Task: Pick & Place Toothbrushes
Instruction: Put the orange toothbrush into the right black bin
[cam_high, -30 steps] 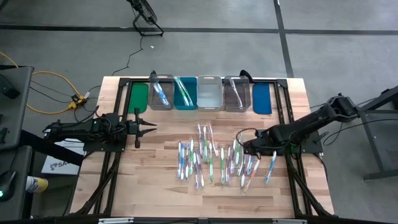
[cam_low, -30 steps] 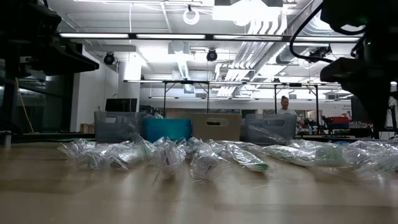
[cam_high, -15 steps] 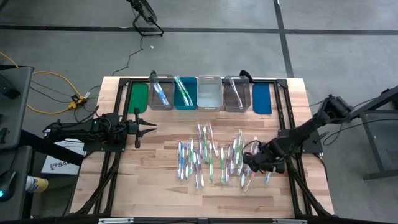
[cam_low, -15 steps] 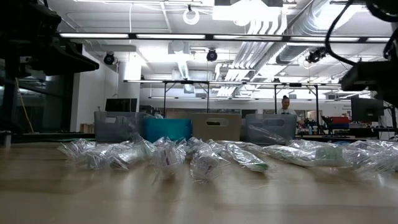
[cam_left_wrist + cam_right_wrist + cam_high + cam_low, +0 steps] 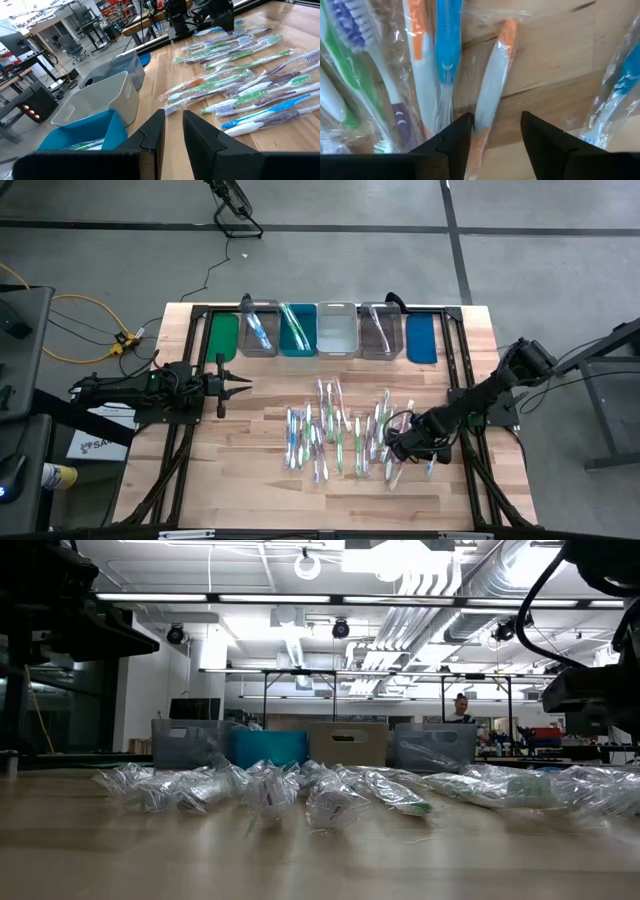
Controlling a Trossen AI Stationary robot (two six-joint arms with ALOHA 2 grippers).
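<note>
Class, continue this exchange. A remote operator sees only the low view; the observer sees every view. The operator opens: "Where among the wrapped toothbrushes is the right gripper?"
Observer: The right gripper is low over the right end of the row of slim plastic toothbrushes in clear wrappers.
Operator: Is it holding one?
Observer: Not yet. Its open fingers straddle a white-handled toothbrush with an orange tip.
Operator: And the left arm?
Observer: The left gripper sits left of the row, holding nothing.
</note>
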